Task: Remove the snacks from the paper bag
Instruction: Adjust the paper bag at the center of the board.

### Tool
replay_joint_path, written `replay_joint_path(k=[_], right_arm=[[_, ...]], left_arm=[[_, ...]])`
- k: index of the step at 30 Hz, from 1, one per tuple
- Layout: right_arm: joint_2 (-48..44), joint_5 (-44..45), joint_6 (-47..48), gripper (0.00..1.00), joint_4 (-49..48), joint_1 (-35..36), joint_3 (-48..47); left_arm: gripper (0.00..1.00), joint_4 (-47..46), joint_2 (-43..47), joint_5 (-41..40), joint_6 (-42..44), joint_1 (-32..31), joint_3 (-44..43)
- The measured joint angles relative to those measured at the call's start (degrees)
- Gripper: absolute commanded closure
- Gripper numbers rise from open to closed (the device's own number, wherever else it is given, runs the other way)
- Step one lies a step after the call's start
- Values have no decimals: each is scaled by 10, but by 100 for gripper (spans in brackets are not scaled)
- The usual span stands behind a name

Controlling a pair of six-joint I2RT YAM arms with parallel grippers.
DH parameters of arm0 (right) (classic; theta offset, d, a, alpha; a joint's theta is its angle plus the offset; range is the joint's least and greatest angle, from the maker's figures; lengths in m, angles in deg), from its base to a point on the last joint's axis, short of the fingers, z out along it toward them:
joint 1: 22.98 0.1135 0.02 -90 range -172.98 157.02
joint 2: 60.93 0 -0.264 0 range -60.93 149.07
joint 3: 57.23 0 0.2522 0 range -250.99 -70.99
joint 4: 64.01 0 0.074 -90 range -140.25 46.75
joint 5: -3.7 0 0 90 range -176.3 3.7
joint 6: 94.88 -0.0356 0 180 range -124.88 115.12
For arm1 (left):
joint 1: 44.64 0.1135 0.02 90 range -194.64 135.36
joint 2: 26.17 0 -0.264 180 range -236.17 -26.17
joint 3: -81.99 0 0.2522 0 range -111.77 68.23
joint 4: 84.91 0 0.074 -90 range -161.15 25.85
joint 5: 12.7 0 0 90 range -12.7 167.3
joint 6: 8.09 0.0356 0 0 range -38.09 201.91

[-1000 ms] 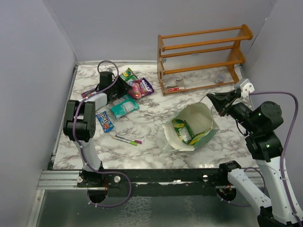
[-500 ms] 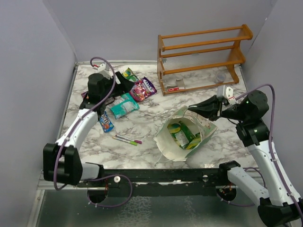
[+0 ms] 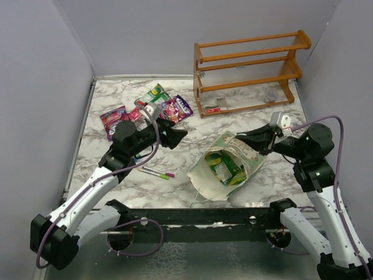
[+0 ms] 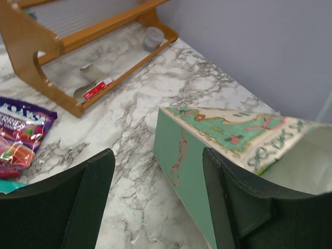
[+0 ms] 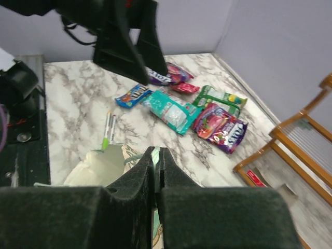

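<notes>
The paper bag (image 3: 254,164) lies on its side at centre right, mouth facing the near edge. A yellow-green snack packet (image 3: 224,166) shows inside it. My right gripper (image 3: 247,139) is shut on the bag's cord handle; the right wrist view shows the pale handle pinched between the pads. My left gripper (image 3: 176,133) is open and empty, just left of the bag. In the left wrist view the bag's green side (image 4: 189,155) sits between the spread fingers (image 4: 67,202). Other snacks lie at the back left: purple-pink (image 3: 113,120), green (image 3: 155,93), purple (image 3: 176,107).
Two marker pens (image 3: 157,172) lie near the front left of the bag. The orange wooden rack (image 3: 250,64) stands at the back right, with a small red-and-white item (image 3: 213,109) on its bottom shelf. Grey walls close in the sides and the back.
My left arm has swung from the snack pile at the back left toward the bag, gripper open. The right gripper has kept hold of the handle and the bag has tipped toward the near edge.
</notes>
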Motion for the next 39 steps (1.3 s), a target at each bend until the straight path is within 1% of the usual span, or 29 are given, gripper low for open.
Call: replay_joint_path(k=[2, 3, 5, 7, 10, 15, 18, 21, 23, 24, 26, 28, 30, 32, 33, 35, 37, 39], right_arm=[[-10, 30, -5, 98, 0, 0, 4], [-14, 41, -8, 98, 0, 0, 5], [-22, 56, -13, 98, -2, 0, 9], [-24, 62, -15, 98, -2, 0, 10], [-21, 61, -14, 98, 1, 0, 10], [7, 3, 7, 98, 30, 0, 2], [33, -33, 27, 98, 72, 0, -17], [47, -49, 41, 98, 104, 0, -23], [39, -41, 47, 98, 115, 0, -23], [32, -21, 47, 98, 116, 0, -23], [13, 52, 45, 98, 115, 1, -28], [-3, 133, 42, 98, 104, 1, -33], [-17, 213, 42, 98, 76, 1, -33], [-22, 269, 47, 98, 46, 1, -33], [-19, 303, 49, 98, 29, 1, -35], [-3, 341, 55, 98, 10, 1, -43], [30, 379, 70, 98, 0, 1, -61], [75, 406, 102, 98, -7, 1, -86]], left_arm=[[29, -7, 23, 23, 38, -5, 11], [29, -19, 52, 28, 46, -10, 28], [29, -33, 87, 83, 99, -16, 49], [32, -33, 112, 138, 156, -34, 59], [34, -21, 133, 188, 239, -71, 59], [37, 41, 131, 217, 382, -157, 42], [42, 81, 104, 212, 446, -214, 22], [44, 111, 68, 183, 494, -279, 4], [42, 119, 56, 164, 508, -309, 3], [41, 116, 54, 155, 508, -316, 3], [39, 92, 61, 136, 496, -320, 9], [39, 57, 78, 106, 479, -320, 19], [41, 32, 97, 59, 458, -320, 24], [41, 19, 112, 4, 445, -320, 23], [40, 15, 117, -28, 441, -320, 23], [37, 13, 128, -96, 434, -320, 23], [34, 11, 141, -155, 430, -320, 27], [32, 5, 159, -194, 427, -320, 36]])
